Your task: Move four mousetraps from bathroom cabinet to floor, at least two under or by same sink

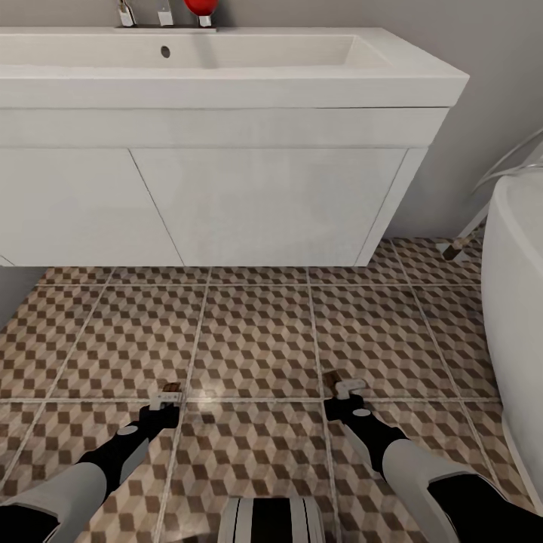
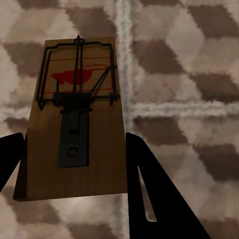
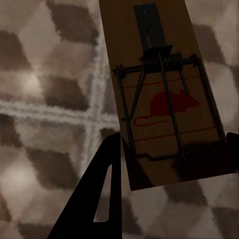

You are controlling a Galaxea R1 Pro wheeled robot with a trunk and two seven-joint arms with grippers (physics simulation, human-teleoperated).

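Note:
Each gripper holds one mousetrap low over the cube-patterned bathroom floor [image 1: 256,339], in front of the white vanity with the sink [image 1: 226,68]. My left gripper [image 1: 167,397] is shut on a tan mousetrap [image 2: 74,124] with dark wire and a red mark, its black fingers [image 2: 149,194] pressing the board's long sides. My right gripper [image 1: 343,390] is shut on a second mousetrap [image 3: 159,94], one finger [image 3: 107,194] against its edge. Both boards show as small brown bits, the left mousetrap [image 1: 173,388] and the right mousetrap [image 1: 330,379], at the fingertips. I cannot tell whether they touch the tiles.
The vanity hangs off the wall with open floor beneath it [image 1: 226,275]. A white bathtub [image 1: 516,302] curves in at the right, close to my right arm. A chrome tap [image 1: 162,15] and a red object [image 1: 200,6] stand behind the basin.

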